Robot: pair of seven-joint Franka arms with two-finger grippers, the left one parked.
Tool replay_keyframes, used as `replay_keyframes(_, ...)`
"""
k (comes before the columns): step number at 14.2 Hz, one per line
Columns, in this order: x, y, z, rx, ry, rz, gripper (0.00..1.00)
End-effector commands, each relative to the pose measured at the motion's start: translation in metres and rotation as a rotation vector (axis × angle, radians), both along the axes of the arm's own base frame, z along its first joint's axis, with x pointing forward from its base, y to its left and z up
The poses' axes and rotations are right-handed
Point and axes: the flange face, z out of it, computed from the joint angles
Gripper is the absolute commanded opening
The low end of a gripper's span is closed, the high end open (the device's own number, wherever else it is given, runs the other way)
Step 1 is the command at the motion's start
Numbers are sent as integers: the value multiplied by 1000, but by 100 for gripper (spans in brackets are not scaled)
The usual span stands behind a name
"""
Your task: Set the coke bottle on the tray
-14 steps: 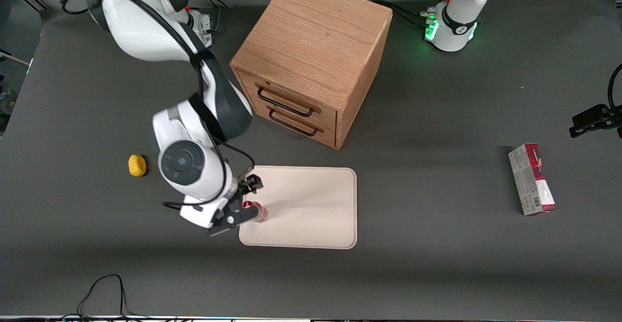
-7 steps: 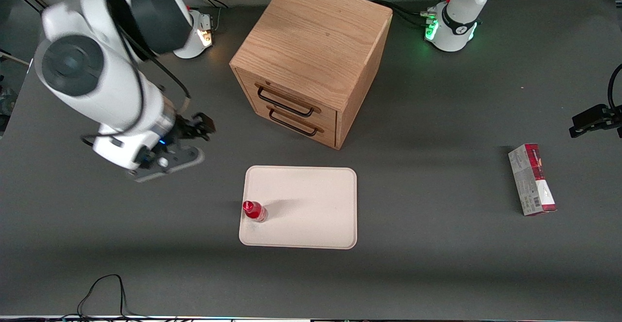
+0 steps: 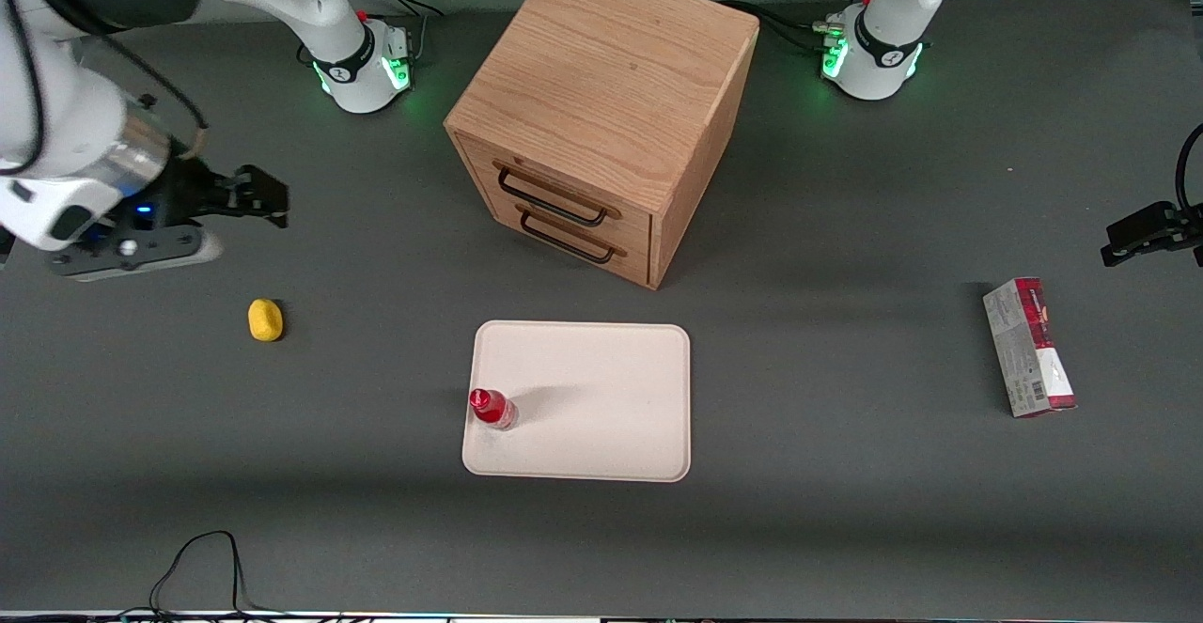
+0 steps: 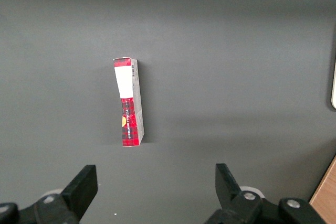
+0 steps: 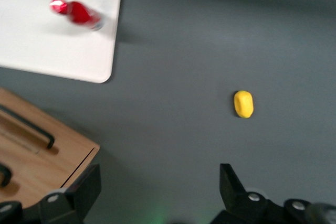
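Note:
The small red coke bottle [image 3: 492, 409] stands upright on the cream tray [image 3: 601, 397], near the tray's edge toward the working arm's end. It also shows in the right wrist view [image 5: 79, 12] on the tray [image 5: 47, 45]. My gripper [image 3: 258, 193] is open and empty, raised high over the table, far from the tray toward the working arm's end and farther from the front camera than the bottle. Its fingertips [image 5: 86, 182] stand wide apart with nothing between them.
A wooden drawer cabinet [image 3: 601, 106] stands farther from the front camera than the tray. A small yellow lump [image 3: 265, 319] lies on the table below my gripper. A red-and-grey carton [image 3: 1029, 346] lies toward the parked arm's end.
My gripper let go of the bottle on the tray, then rose and drew away toward the working arm's end. The bottle stays standing on the tray.

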Motion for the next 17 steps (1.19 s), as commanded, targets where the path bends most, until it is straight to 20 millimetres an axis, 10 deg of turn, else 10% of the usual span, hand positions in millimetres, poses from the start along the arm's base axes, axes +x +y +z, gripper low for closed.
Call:
replay_keyframes(1,-29,-35,-16,41,-58,-53,100)
replay_keyframes(7,-24,-110,0,44,-143,-181,100)
replay_keyframes(17,-20,-103,9,22,-100,-128,100)
